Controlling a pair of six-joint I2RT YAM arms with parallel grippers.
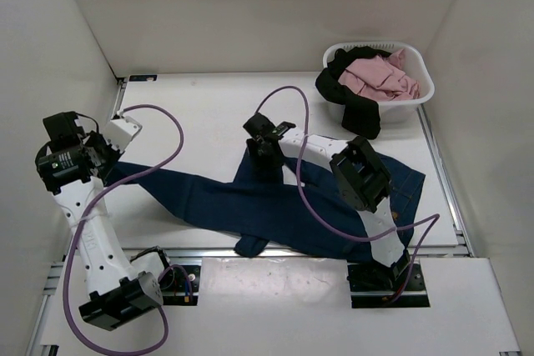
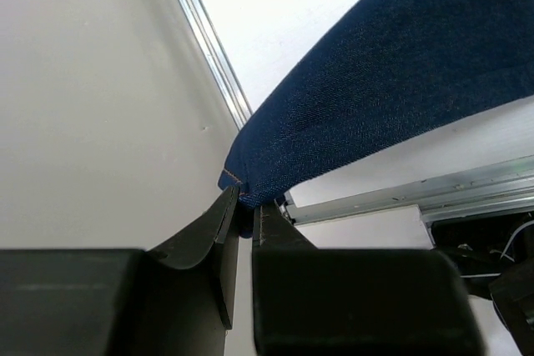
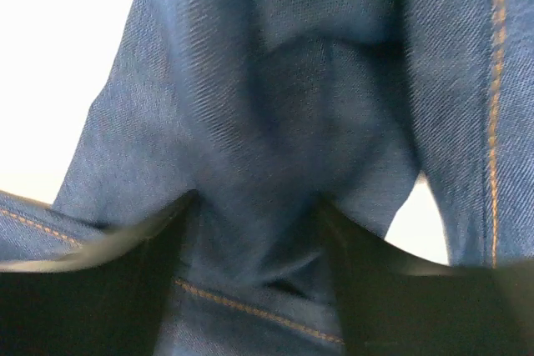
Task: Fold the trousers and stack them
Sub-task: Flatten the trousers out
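The dark navy denim trousers (image 1: 275,206) lie spread across the table's front half, one leg stretched out to the left. My left gripper (image 1: 106,166) is shut on that leg's hem at the far left; the left wrist view shows the hem corner pinched between the fingertips (image 2: 246,202) and the leg (image 2: 400,81) running away taut. My right gripper (image 1: 265,154) is closing on bunched denim (image 3: 275,64) at the garment's far edge, with cloth filling the jaws (image 3: 259,206). The black trousers (image 1: 355,104) hang over the rim of the basket.
The white laundry basket (image 1: 421,93) stands at the back right with pink cloth (image 1: 380,77) inside. White walls close in left, back and right. A metal rail (image 2: 209,47) runs along the table's left edge, close to the left gripper.
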